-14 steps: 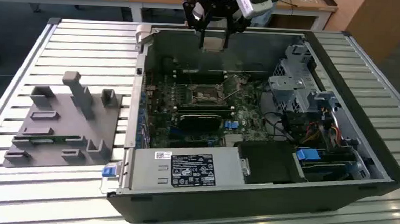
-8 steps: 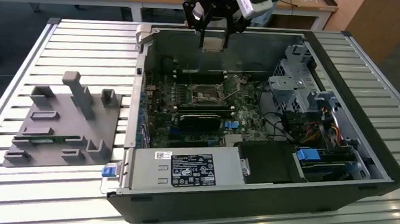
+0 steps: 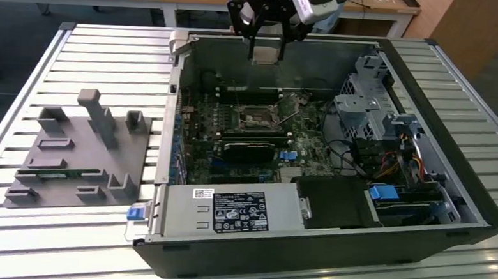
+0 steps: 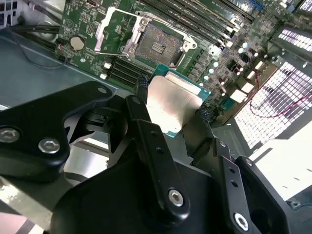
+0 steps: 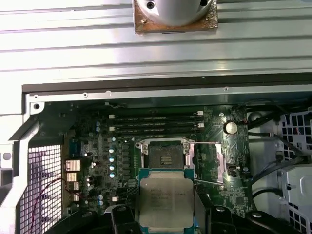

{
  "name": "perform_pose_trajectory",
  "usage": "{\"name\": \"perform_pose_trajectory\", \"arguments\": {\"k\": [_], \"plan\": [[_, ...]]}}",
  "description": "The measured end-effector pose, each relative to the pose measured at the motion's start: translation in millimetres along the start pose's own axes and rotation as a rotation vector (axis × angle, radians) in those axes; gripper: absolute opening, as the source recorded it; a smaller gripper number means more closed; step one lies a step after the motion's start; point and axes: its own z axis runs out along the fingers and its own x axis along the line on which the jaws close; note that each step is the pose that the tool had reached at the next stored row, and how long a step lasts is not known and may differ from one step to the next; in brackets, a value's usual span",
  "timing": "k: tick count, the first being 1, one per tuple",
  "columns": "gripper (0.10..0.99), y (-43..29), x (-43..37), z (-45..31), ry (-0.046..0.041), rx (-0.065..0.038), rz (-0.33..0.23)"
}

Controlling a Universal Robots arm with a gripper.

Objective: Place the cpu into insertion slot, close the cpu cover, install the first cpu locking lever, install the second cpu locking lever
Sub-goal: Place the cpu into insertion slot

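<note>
Silvery cpu [image 5: 165,201] clamped by its edges between the jaws, hanging above the open computer case [image 3: 312,248] — clear of the bare insertion slot [image 5: 165,157] — so step one in hand, arguably calling for a square, level line-up over that socket.

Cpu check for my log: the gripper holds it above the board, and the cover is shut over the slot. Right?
Not quite: in the second wrist view the cover stands open beside the bare slot. The gripper does hold the cpu above the board.
</note>
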Motion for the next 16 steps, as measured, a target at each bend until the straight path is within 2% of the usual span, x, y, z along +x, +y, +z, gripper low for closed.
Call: {"name": "perform_pose_trajectory", "arguments": {"k": [16], "plan": [[0.533,0.0,0.0,1.0,-0.0173,-0.004,0.193]]}}
